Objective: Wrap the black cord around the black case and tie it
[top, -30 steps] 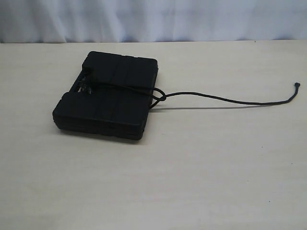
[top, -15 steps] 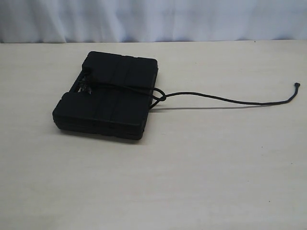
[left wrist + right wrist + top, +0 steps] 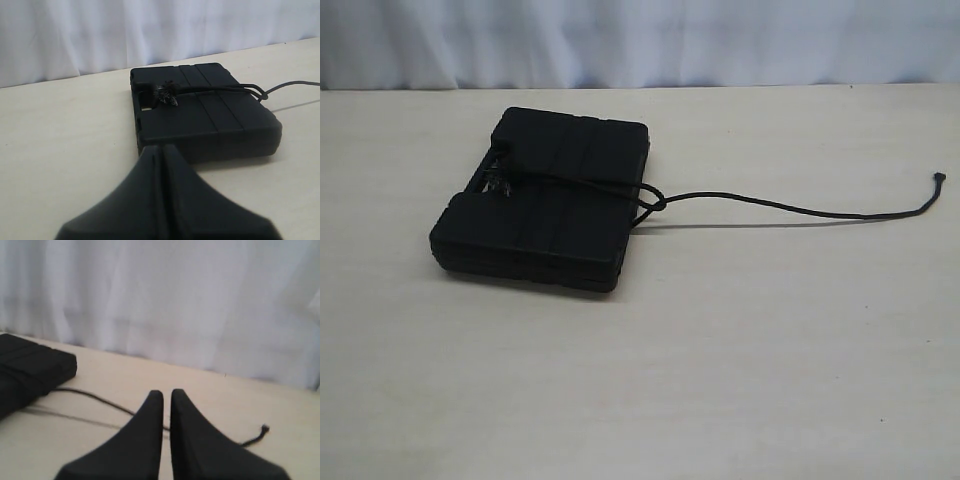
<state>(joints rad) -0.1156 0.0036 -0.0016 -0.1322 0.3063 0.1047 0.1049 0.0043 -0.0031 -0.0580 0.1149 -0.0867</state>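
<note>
The black case (image 3: 550, 200) lies flat on the table, left of centre. The black cord (image 3: 770, 203) runs across its lid from the handle cutout to a knot (image 3: 655, 200) at its right edge. From there the tail trails right to its free end (image 3: 940, 180). Neither gripper shows in the exterior view. In the left wrist view my left gripper (image 3: 161, 148) is shut and empty, short of the case (image 3: 210, 120). My right gripper (image 3: 167, 392) hangs above the cord's tail (image 3: 95, 396) with only a thin slit between its fingers, holding nothing.
The pale wooden table (image 3: 720, 350) spreads wide around the case. A white curtain (image 3: 640, 40) hangs along the table's far edge. A small frayed tuft (image 3: 167, 97) of cord sits at the handle cutout.
</note>
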